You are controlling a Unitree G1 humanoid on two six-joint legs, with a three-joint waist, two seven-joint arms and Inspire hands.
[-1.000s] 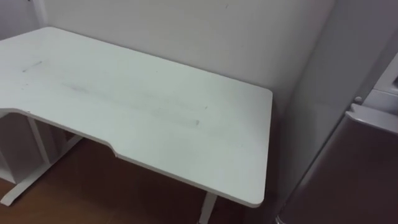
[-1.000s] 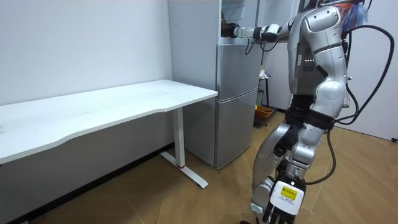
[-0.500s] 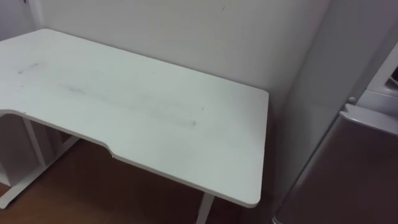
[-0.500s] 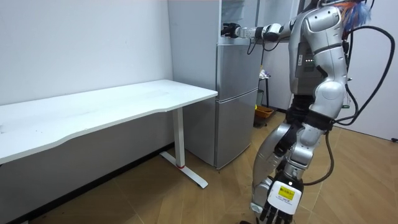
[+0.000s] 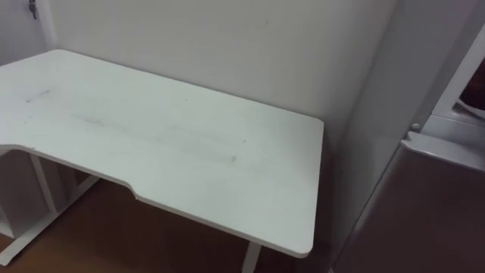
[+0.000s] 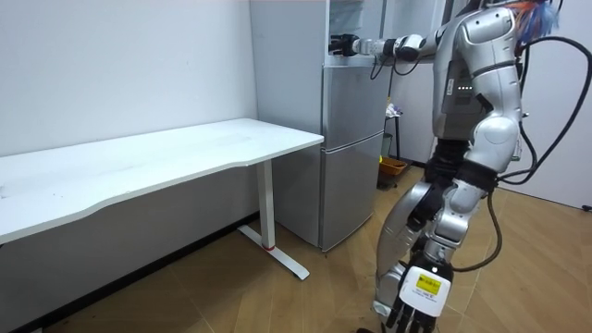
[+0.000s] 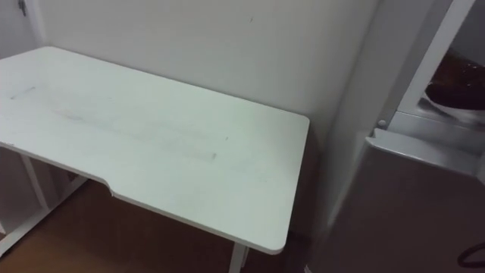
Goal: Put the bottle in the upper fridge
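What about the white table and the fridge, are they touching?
Apart. The left eye view shows a shadowed strip of wall between the table end and the fridge side.

Upper fridge [image 6: 357, 20]: sitting at the top centre of the room view, above the grey lower door [image 6: 353, 148]; its compartment is standing open.
Upper fridge from the head's side: its white frame [image 7: 423, 64] is showing at the upper right of the right eye view, with a dark rounded thing [image 7: 455, 82] lying inside, too blurred to name.
Bottle: too small to pick out; the right hand [image 6: 344, 43] is reaching into the compartment's mouth, and it is open, not carrying the bottle.
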